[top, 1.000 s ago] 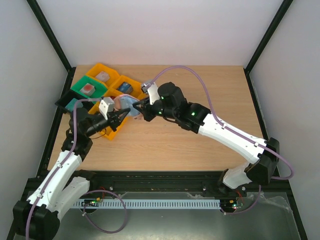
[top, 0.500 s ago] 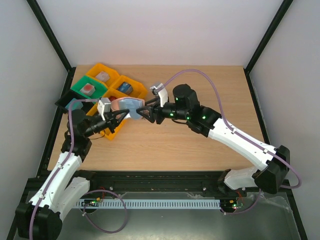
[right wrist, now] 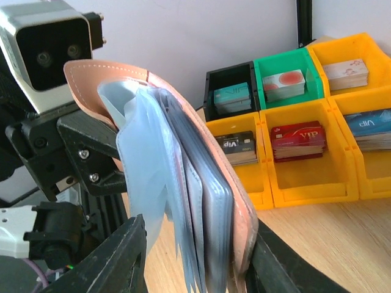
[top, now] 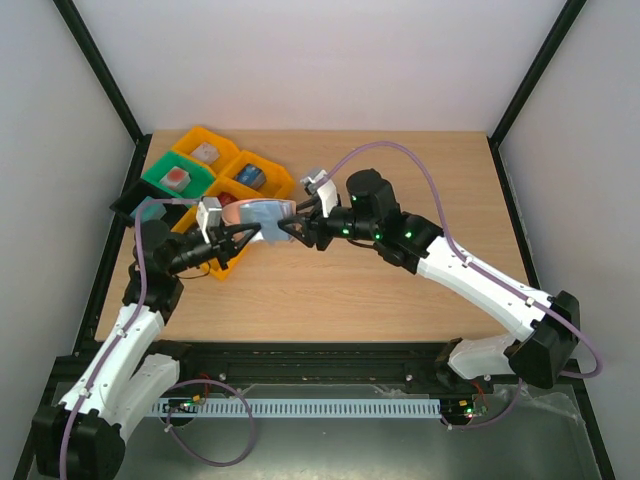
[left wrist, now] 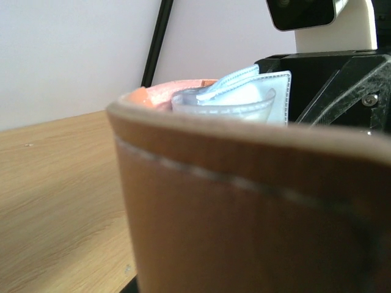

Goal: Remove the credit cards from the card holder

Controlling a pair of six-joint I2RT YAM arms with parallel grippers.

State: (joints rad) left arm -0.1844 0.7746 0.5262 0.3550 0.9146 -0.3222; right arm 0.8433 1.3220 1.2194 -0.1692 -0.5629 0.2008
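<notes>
Card holder (top: 258,212) is hanging in the air beside the trays (top: 203,135), the left claw (top: 243,232) pinching it. Up close, its brown side is filling the left wrist view. From the right wrist it is standing tall, the right claw (right wrist: 195,262) sitting around its bottom; pinching or not, I cannot tell. Trays are holding card stacks (right wrist: 298,141).

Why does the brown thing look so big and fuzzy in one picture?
Left wrist view: the card holder is very close to the lens, so it blurs; right wrist view: it sits further off and looks sharp, like the yellow bins behind; top view: even light, all crisp.
</notes>
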